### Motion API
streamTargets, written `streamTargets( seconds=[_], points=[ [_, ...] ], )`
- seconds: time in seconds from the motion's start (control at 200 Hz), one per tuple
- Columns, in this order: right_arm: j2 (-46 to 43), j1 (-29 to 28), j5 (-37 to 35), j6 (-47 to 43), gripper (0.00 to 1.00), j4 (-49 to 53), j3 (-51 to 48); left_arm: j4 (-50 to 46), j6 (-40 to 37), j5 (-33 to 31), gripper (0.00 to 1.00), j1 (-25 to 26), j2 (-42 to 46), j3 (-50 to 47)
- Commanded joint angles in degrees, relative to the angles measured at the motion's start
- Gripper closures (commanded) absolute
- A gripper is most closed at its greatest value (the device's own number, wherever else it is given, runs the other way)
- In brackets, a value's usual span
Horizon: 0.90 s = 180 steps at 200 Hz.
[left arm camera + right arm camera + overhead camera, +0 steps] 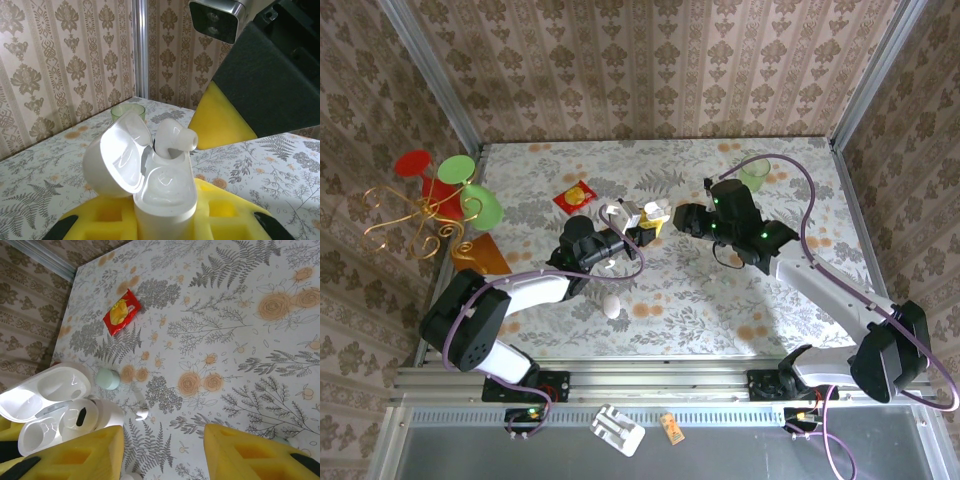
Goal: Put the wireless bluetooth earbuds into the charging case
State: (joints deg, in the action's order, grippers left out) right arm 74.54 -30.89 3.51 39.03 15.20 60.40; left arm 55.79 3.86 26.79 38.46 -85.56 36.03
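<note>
My left gripper (165,222) is shut on the charging case (165,192), holding the white box upright between yellow pads with its lid (117,155) swung open to the left. One earbud (172,137) stands in the case's far socket, its tip poking up. In the right wrist view the open case (55,417) is at the left edge, and the second earbud (141,412) lies loose on the floral table. My right gripper (162,455) is open, its left finger (80,455) close beside the case. From above, the case (617,213) sits between the two grippers (658,222).
A pale green disc (107,379) lies near the loose earbud. A red packet (575,195) and a green cup (754,176) sit further back. A white egg shape (611,306) rests near the left arm. A wire stand with red and green discs (440,190) occupies the left edge.
</note>
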Motion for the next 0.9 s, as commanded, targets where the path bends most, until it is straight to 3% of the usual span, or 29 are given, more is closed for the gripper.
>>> streamTargets(
  seconds=[0.0, 0.535, 0.895],
  points=[
    [1.98, 0.05, 1.8, -1.14, 0.54, -0.39, 2.95, 1.34, -0.98, 1.25, 1.0, -0.58, -0.45, 0.09],
    [4.21, -3.01, 4.68, -3.72, 0.51, 0.9, 5.19, 1.6, -1.23, 1.3, 1.0, -0.58, -2.67, 0.71],
    [-1.0, -2.31, 2.08, -3.54, 0.47, 1.5, 1.77, 2.5, -0.09, 1.69, 1.0, -0.97, -2.04, 0.44]
  ],
)
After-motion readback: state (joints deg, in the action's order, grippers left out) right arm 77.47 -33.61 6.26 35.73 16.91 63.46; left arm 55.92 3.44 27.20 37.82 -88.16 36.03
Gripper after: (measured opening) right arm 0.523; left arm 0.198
